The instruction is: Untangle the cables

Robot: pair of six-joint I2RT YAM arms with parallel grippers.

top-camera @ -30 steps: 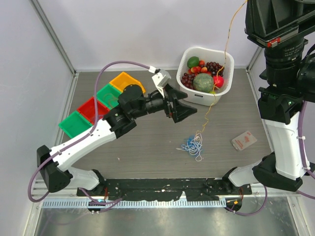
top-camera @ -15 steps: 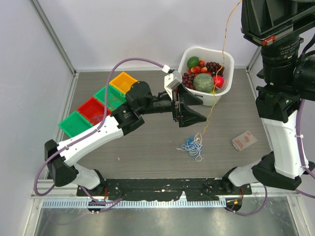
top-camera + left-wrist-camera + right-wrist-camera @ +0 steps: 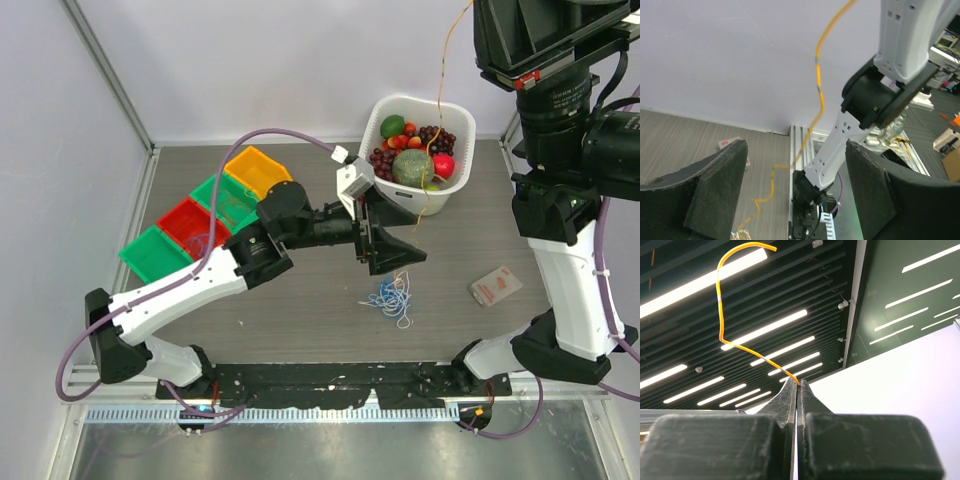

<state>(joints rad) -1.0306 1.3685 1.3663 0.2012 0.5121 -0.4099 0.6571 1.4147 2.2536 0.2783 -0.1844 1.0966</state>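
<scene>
The cables (image 3: 392, 297) lie as a small blue, white and yellow bunch on the table in front of the arms. One yellow-orange cable (image 3: 440, 60) rises from the bunch, past the basket, out of the top of the view. My right gripper (image 3: 798, 385) is raised high and shut on that yellow-orange cable (image 3: 722, 325), which is pinched at the fingertips. My left gripper (image 3: 402, 250) hovers open high above and behind the bunch, close to the rising strand. In the left wrist view the yellow-orange cable (image 3: 817, 85) shows beyond the open left gripper (image 3: 795, 150), untouched.
A white basket (image 3: 466, 140) full of fruit stands at the back right. Yellow (image 3: 258, 168), green (image 3: 228, 197), red (image 3: 185, 222) and green (image 3: 152, 252) bins line the left side. A small red-and-white packet (image 3: 495, 286) lies to the right of the bunch.
My left arm has moved right and back toward my base, bringing its open gripper closer to the bunch and the rising strand. The right arm has shifted slightly left, still gripping the yellow-orange cable.
</scene>
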